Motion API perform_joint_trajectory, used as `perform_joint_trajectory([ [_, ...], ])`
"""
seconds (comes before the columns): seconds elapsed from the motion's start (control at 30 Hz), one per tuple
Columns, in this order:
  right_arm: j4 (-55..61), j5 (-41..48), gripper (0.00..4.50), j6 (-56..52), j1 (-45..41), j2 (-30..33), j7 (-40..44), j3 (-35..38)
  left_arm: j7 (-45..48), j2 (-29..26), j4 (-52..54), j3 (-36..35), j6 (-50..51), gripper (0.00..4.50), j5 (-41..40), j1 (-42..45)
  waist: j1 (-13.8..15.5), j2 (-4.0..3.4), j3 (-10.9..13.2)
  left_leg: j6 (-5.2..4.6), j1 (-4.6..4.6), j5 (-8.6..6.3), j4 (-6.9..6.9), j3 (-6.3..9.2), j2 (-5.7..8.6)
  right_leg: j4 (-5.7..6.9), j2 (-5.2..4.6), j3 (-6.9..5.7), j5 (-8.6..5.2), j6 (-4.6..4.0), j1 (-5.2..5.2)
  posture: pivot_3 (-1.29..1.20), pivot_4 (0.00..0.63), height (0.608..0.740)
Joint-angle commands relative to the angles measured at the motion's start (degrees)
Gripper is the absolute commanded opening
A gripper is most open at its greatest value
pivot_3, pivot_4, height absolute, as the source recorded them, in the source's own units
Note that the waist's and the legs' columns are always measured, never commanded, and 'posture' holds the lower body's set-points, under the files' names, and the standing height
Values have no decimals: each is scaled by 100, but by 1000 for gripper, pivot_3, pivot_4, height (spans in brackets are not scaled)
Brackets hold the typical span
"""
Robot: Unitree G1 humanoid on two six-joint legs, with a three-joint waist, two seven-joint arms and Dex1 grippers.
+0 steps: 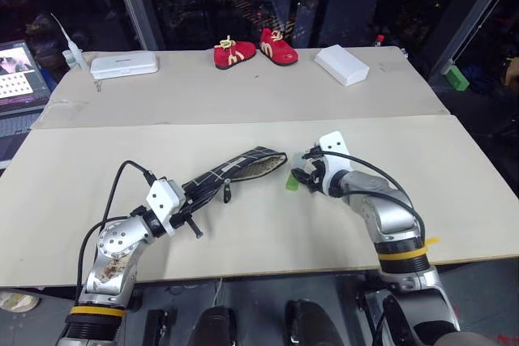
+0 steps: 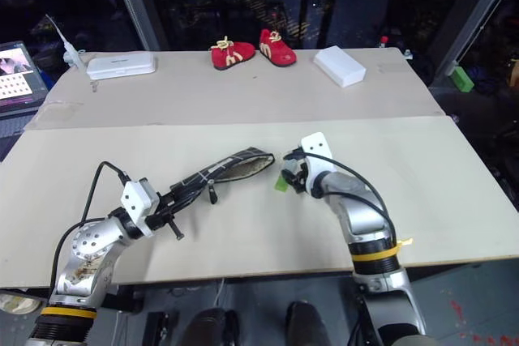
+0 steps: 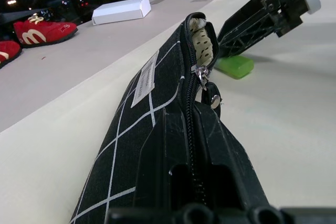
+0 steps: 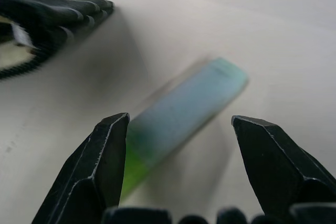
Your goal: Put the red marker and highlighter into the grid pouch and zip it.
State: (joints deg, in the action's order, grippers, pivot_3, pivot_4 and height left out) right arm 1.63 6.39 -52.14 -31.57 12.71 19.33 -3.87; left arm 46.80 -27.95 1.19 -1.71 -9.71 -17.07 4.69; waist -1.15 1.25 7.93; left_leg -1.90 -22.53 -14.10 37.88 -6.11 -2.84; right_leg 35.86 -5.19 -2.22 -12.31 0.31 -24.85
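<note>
Lying flat on the counter (image 1: 97,200) just beside the open mouth of the grid pouch (image 1: 235,169): the highlighter (image 4: 178,116), between the spread fingers of the right tool (image 1: 306,169) but not yet gripped, probably lined up for a pick. Clamped shut on the pouch's closed end, the left tool (image 1: 188,204), mouth held off the counter toward the highlighter for loading. Sewn on the pouch, a small white label (image 3: 145,77), writing unreadable; red marker not made out.

Silver arms, yellow bands, black cables, white wrist housings
</note>
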Motion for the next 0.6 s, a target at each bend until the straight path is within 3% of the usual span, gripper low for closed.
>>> perform_joint_trajectory([
  [0.03, 66, 91, 3496, -225, -353, -174, -189, 117, -51, 50, 126, -59, -42, 0, -36, 2, 0, 0, 0, 1, -1, 0, 0, 0, -1, 0, -1, 1, 0, 0, -1, 0, 150, 740],
  [0.6, -209, -315, 3496, 87, 35, 62, -454, -274, -75, 47, 123, -115, -62, 0, -14, -43, 32, 0, -1, 2, -8, 2, 0, -4, 1, -2, -3, -4, -1, 1, -1, 0, 150, 740],
])
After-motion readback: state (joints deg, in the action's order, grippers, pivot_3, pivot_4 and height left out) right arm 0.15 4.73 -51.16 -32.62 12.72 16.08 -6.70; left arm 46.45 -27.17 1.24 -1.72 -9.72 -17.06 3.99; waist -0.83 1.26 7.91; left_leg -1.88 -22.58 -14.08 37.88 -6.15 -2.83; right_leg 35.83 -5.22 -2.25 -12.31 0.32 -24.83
